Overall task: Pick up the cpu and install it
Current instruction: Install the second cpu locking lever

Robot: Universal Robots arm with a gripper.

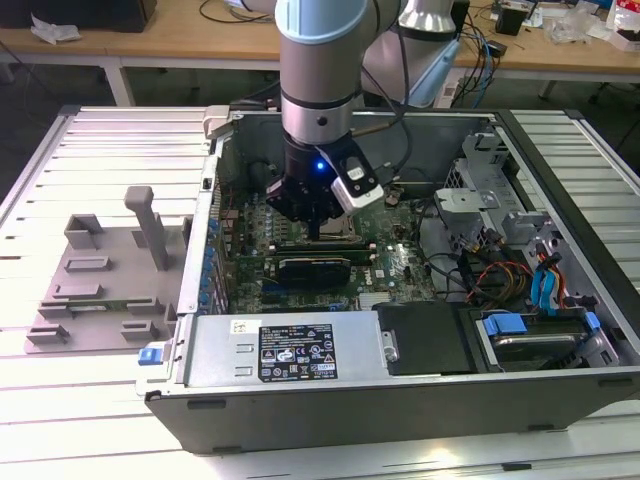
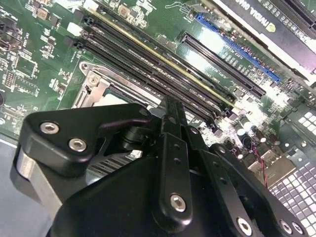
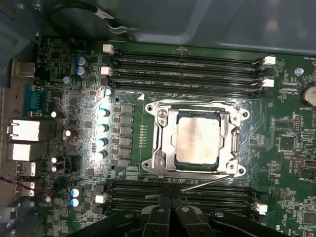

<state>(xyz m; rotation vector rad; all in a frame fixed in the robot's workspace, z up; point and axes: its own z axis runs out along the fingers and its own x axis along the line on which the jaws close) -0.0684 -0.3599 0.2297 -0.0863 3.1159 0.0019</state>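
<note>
We see the cpu (image 3: 197, 140) lying flat in the socket (image 3: 163, 118) on the motherboard (image 3: 291, 148), framed by the metal bracket. The gripper (image 3: 170, 213) hangs just above the board inside the open case (image 1: 560, 385), near the memory slots (image 3: 187, 66); its jaws sit closed together, holding nothing. A grey tray (image 1: 95, 285) rests on the desk (image 1: 60, 420) beside the case.
</note>
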